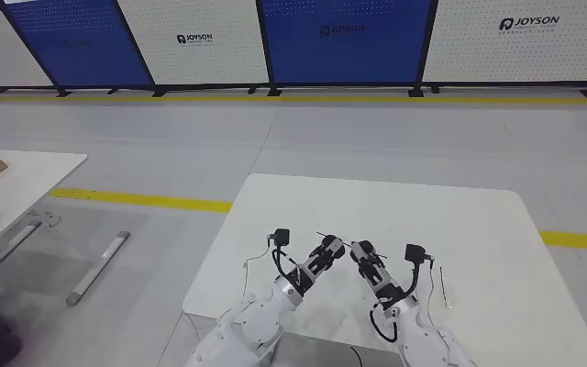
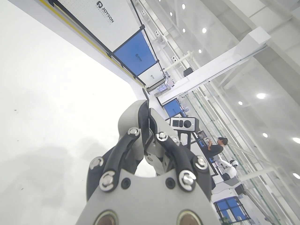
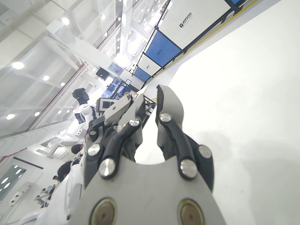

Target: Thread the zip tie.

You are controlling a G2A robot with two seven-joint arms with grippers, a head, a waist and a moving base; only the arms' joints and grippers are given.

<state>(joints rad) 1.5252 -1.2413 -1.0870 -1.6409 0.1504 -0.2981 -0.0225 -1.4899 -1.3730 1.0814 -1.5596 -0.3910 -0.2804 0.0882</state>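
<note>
We locate both grippers over the white table (image 1: pixel 459 220), near its middle line and toward its near edge, tips close together.

Left gripper (image 2: pixel 145 104): fingers pressed together, pinching the zip tie (image 2: pixel 145 95). The tie is a thin black strip. Its end projects just past the fingertips, above the table and clear of its surface.

Right gripper (image 3: pixel 151 92): fingers spread, with an open gap between the pads. We see nothing held between them.

A second thin strip (image 1: pixel 443 286) lies flat on the table in its near right part, apart from both grippers.
</note>
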